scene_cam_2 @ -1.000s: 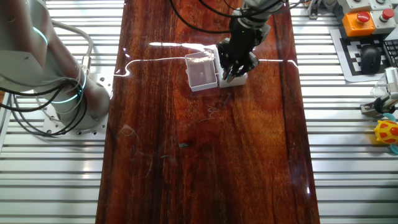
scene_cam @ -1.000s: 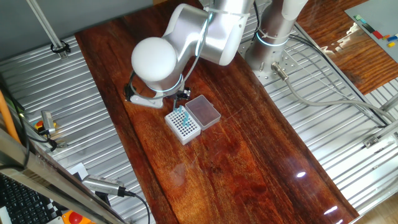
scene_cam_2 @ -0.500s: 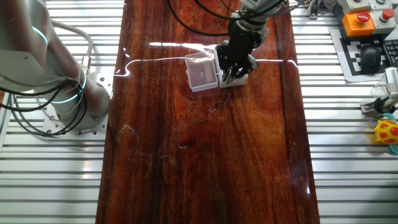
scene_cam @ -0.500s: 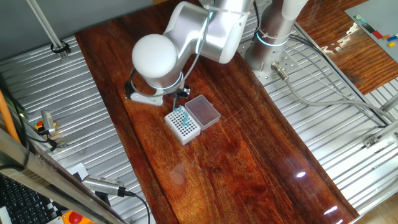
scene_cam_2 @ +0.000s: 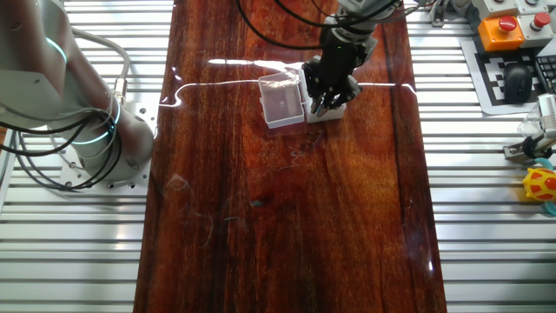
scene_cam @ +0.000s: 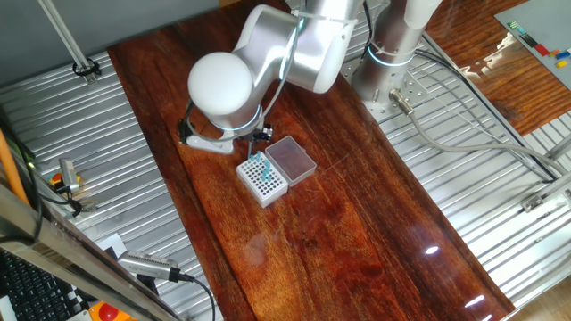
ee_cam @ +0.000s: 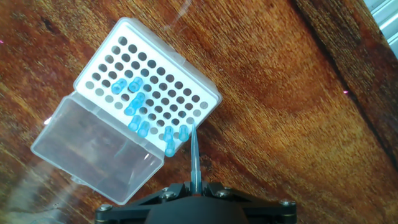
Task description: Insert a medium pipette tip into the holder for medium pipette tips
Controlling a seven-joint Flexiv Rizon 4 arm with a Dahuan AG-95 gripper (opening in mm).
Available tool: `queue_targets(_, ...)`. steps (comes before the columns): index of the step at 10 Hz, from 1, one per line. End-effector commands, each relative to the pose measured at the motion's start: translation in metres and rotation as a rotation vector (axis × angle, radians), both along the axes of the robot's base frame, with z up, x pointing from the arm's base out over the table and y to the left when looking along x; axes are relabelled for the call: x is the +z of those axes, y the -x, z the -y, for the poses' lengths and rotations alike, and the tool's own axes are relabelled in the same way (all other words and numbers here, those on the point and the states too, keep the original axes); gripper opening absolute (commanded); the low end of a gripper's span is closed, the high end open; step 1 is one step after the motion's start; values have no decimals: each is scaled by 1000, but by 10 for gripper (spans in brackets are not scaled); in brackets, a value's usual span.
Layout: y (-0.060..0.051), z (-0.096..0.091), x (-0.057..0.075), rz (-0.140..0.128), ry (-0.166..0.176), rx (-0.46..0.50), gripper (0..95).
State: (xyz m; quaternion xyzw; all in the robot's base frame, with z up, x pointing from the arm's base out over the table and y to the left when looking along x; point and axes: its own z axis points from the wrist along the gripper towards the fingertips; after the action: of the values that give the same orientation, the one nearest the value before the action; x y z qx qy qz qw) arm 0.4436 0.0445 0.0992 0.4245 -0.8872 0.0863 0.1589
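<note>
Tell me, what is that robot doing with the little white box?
The robot's hand is holding a thin, see-through pipette tip and pointing it down at the white holder, a box full of small holes. The tip's end sits right at the box's near edge, by the last row of holes. Several blue tips already sit in the box. Its clear lid is flipped open to the side on the wooden table.

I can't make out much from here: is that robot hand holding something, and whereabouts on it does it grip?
Yes. The gripper holds the medium pipette tip by its wider upper end; the thin point reaches down to the edge of the holder.
</note>
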Motion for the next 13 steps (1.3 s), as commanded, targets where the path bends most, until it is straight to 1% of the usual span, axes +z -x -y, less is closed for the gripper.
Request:
queue_targets(1, -1, -1, 0, -11, 26, 16, 0)
queue_targets(2, -1, -1, 0, -15, 40, 27, 0)
queue_targets(4, -3, -5, 0, -20, 57, 33, 0)
queue_targets(8, -8, -11, 0, -28, 66, 39, 0)
queue_targets(13, -11, -15, -2, -37, 101, 62, 0)
